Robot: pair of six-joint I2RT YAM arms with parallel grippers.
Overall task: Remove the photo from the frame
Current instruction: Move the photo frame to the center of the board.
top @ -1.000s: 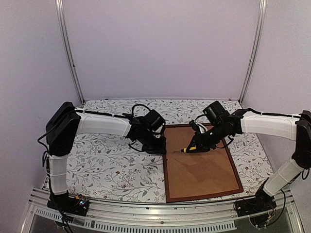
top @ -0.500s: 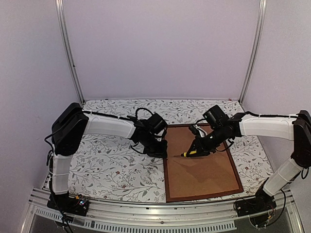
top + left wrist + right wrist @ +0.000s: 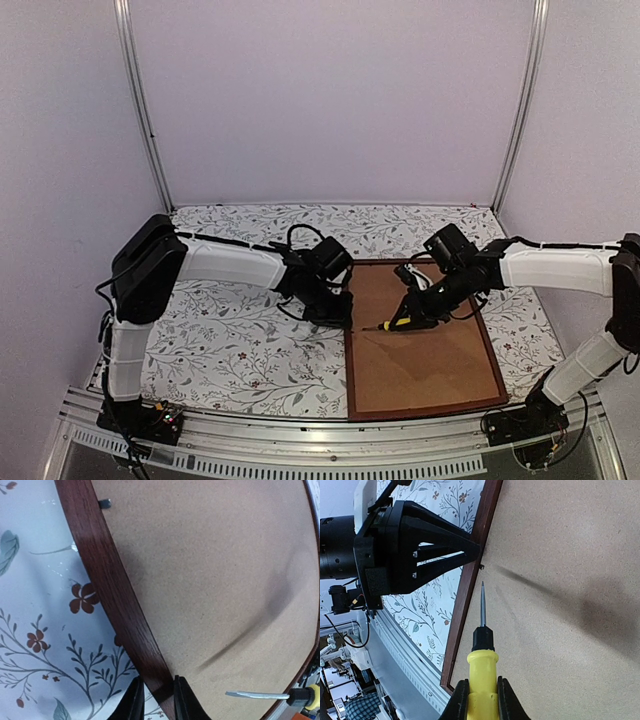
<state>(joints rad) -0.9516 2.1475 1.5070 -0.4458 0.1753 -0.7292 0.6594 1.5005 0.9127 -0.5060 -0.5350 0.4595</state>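
The frame lies face down on the table, its dark reddish-brown wood edging the plain brown backing board. The photo is hidden under the board. My left gripper is shut on the frame's left rail, one finger either side of it. My right gripper is shut on a yellow-handled screwdriver. Its metal tip hovers over the board, just short of a small metal tab at the left rail. Another tab shows on the same rail in the left wrist view.
The table wears a white cloth with a floral print. An aluminium rail runs along the near edge, just below the frame's near side. White walls and two upright metal posts stand at the back.
Both arms and the frame have shifted a little to the right. The screwdriver tip has moved down along the left rail with them.
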